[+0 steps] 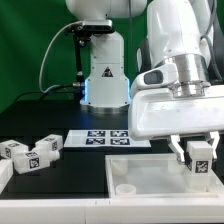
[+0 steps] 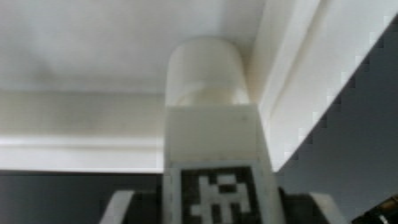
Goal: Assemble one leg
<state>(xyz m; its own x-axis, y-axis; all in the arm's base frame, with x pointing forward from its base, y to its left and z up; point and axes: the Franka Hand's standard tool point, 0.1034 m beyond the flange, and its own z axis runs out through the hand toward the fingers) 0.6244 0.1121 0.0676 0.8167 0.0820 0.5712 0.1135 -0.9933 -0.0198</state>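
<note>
My gripper (image 1: 198, 152) is shut on a leg (image 1: 201, 162), a small white post with a black-and-white tag, and holds it upright over the near right corner of the white tabletop (image 1: 150, 178). In the wrist view the leg (image 2: 210, 120) runs from between my jaws down to the tabletop's corner (image 2: 107, 60), its rounded end close against the raised rim. Whether the end touches the tabletop I cannot tell. A corner socket (image 1: 127, 187) shows near the tabletop's front left.
The marker board (image 1: 108, 138) lies on the black table behind the tabletop. Further loose legs (image 1: 38, 153) lie at the exterior view's left. The robot base (image 1: 103, 70) stands at the back against a green wall.
</note>
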